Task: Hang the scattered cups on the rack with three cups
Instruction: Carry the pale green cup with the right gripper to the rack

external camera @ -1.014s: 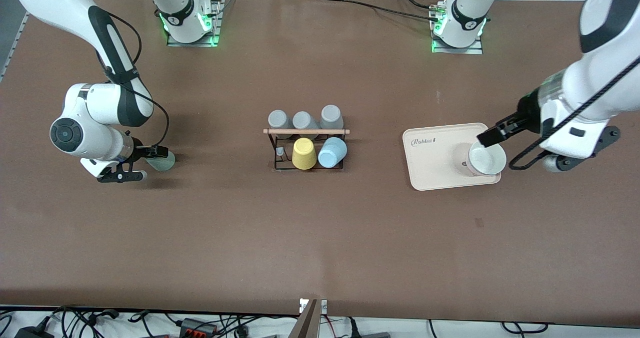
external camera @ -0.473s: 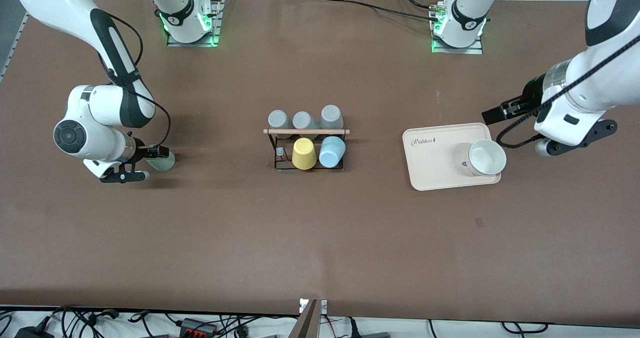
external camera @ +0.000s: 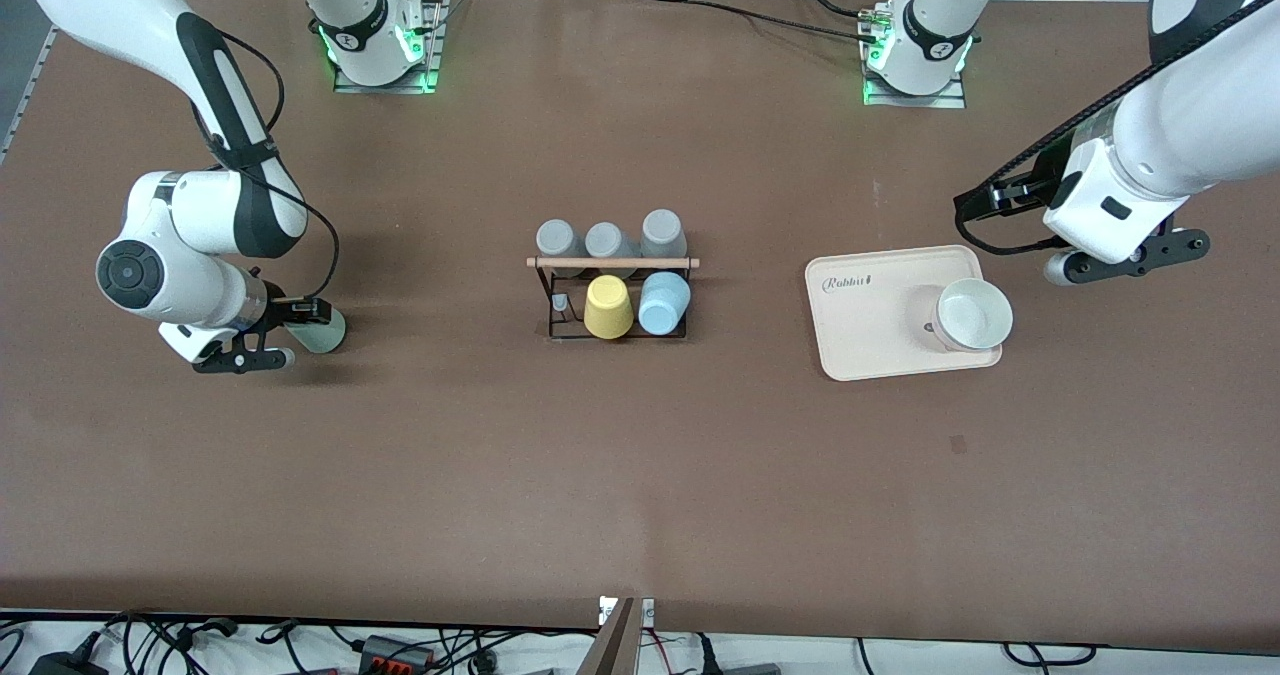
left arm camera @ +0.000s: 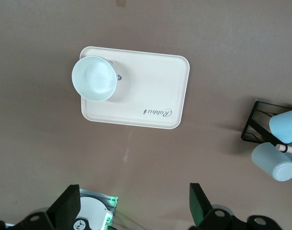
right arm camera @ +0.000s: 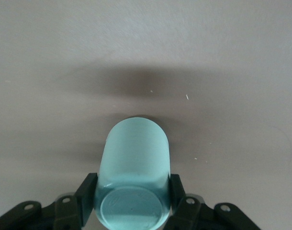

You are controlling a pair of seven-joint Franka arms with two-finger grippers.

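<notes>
- Right tool (external camera: 300,317) low at the right arm's end of the counter (external camera: 640,475), fingers (right arm camera: 86,188) clamped on the sage-green cup (external camera: 318,330) (pale, handleless, tapered).
- In the right wrist view the sage-green cup (right arm camera: 134,172) lies on its side between both pads, flat base toward the camera, mouth pointing away from the tool; dark shadow on the counter past its mouth.
- Cannot tell whether the cup is touching the counter or just off it.
- Left tool (external camera: 985,198) up in the air over bare counter, just off the cream tray (external camera: 870,315) on the side toward the arm bases; jaws wide, nothing between them.
- Left wrist view: both fingers (left arm camera: 199,203) spread far apart at the frame edge, cream tray (left arm camera: 151,91) well clear of them below the tool.
- White bowl (external camera: 972,315) sits upright on the tray end away from the rack (not touched by the left tool).
- Rack (external camera: 612,300) mid-counter, well apart from both tools, between them; black wire frame, wooden rod (external camera: 612,262) across the top.
- Light blue cup (external camera: 664,303) is on the rack, on the side nearer the front camera, beside the yellow cup (external camera: 608,307).
- Three grey cups (external camera: 608,239) in a row on the rack's side toward the arm bases.
- One small peg end of the rack beside the yellow cup, toward the right tool, carries no cup.
</notes>
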